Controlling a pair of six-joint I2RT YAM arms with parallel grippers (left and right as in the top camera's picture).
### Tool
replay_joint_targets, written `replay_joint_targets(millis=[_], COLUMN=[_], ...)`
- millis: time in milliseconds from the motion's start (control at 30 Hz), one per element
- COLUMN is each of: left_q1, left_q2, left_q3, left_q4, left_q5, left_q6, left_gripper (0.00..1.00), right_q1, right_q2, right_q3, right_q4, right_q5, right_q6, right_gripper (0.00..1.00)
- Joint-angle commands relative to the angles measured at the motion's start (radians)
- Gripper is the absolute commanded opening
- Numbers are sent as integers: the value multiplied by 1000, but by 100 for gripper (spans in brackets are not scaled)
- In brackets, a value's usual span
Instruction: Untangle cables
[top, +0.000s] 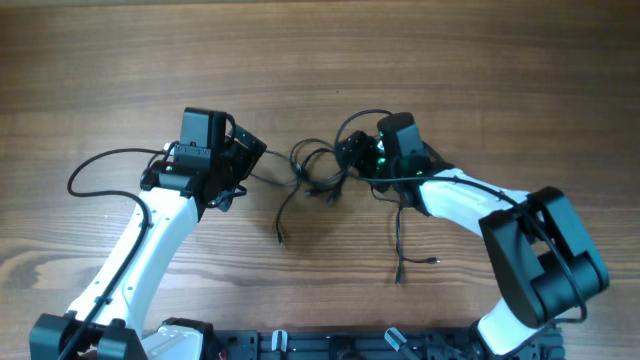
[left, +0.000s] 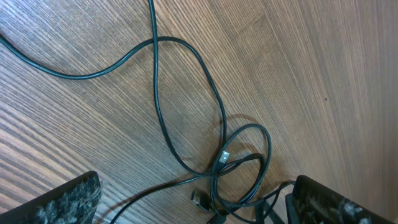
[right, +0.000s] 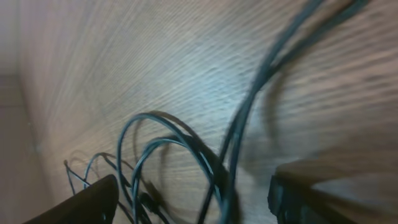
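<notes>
Cables (top: 318, 175) on table (top: 100, 60), bundle between left end effector (top: 252, 152) and right end effector (top: 350, 153)

Table (top: 320, 60) is showing matt, finely grained wood. Cables (left: 158, 106) are appearing as smooth black plastic sheathing, faintly glossy; one plug tip (left: 224, 155) is glinting like metal. Arm shells (top: 130, 250) are reading smooth white plastic.

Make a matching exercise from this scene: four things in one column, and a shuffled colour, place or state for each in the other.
Things:
1 cable bundle
2 loose cable end
3 table
4 light on right wrist

Descriptions:
A green
B brown wood grain
C black, knotted, mid-table
D lying free, away from the bundle

Pairs: 1-C, 2-D, 3-B, 4-A
</notes>
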Motion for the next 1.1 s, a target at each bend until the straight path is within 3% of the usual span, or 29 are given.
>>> replay_joint_targets(millis=[0, 167, 333, 500, 567, 700, 767, 800, 867, 1067], left_q1=[-8, -51, -98, -150, -170, -185, -185, -185, -185, -193], left_q2=[10, 10, 41, 189, 259, 331, 344, 349, 369, 425], left_q3=[-1, -1, -1, -1, -1, -1, -1, -1, -1, -1], left_q4=[1, 29, 85, 91, 102, 134, 163, 184, 233, 248], left_q5=[-3, -5, -22, -22, -22, -22, -22, -22, -22, -21], left_q6=[-10, -14, -50, -317, -468, -637, -672, -672, -672, -672], left_gripper=[100, 100, 100, 97, 85, 73, 69, 59, 52, 51], right_q1=[1, 1, 1, 1, 1, 1, 1, 1, 1, 1], right_q2=[58, 123, 135, 135, 135, 135, 135, 135, 135, 135], right_q3=[7, 7, 7, 7, 7, 7, 7, 7, 7, 7], right_q4=[-4, 6, 23, 19, 17, 11, 11, 11, 11, 11], right_q5=[60, 100, 108, 108, 108, 107, 107, 107, 107, 99], right_q6=[-4, -34, -27, -28, -29, -28, -28, -28, -28, -28], right_gripper=[65, 26, 6, 4, 5, 5, 5, 4, 5, 5])
